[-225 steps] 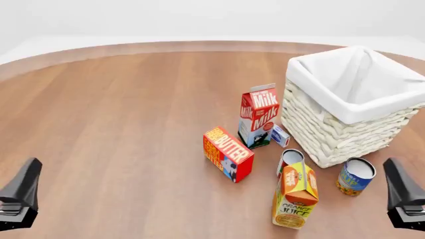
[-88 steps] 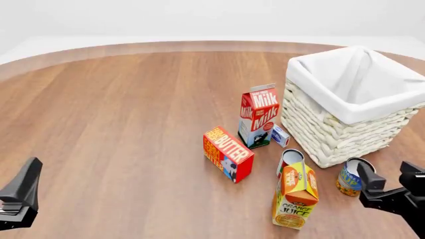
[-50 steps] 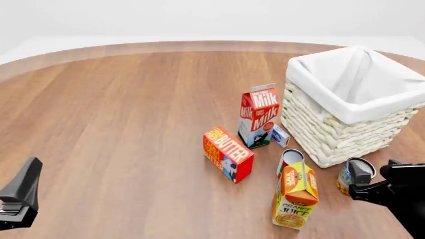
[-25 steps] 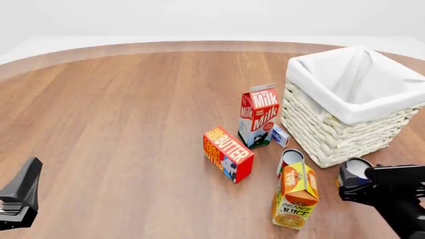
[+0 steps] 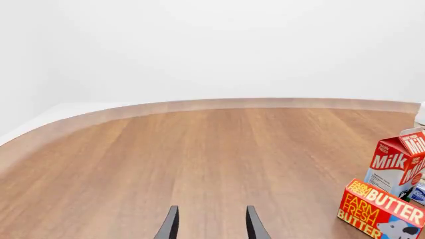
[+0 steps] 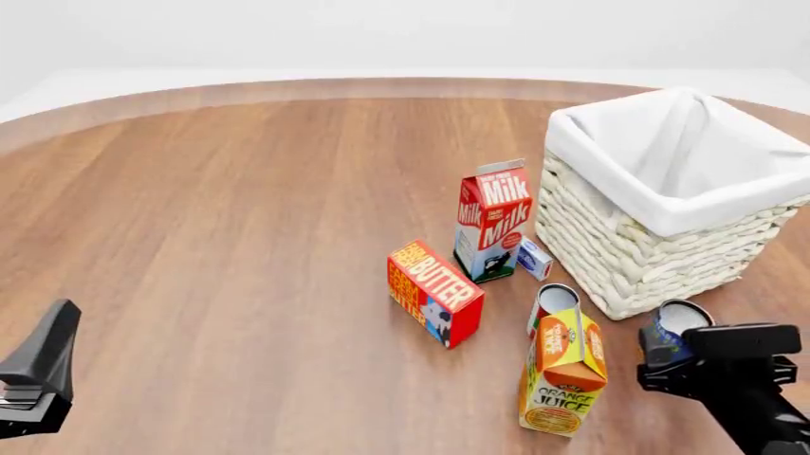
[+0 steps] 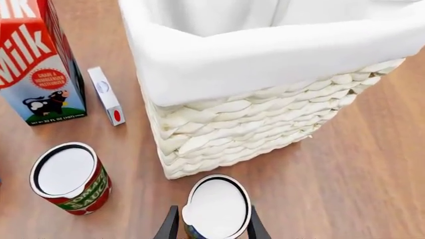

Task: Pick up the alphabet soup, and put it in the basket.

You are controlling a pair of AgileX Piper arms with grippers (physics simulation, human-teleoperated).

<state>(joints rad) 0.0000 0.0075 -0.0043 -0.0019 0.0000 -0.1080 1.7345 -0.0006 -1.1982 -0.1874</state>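
Note:
The alphabet soup (image 6: 680, 318) is a small can with a blue label and pale top, standing upright just in front of the basket (image 6: 658, 246). My right gripper (image 6: 671, 358) is at the can and hides its lower part. In the right wrist view the can (image 7: 216, 205) stands between the two fingers (image 7: 171, 226), spread as wide as my open left gripper's; the right gripper (image 7: 211, 225) is open around it. The basket wall (image 7: 232, 124) rises just beyond the can. My left gripper (image 6: 45, 370) is open and empty at the near left; it also shows in the left wrist view (image 5: 211, 226).
A red-and-white can (image 6: 553, 301) and an orange juice carton (image 6: 563, 370) stand just left of the soup. A milk carton (image 6: 494, 218), a small white box (image 6: 536, 256) and a butter box (image 6: 434, 289) stand left of the basket.

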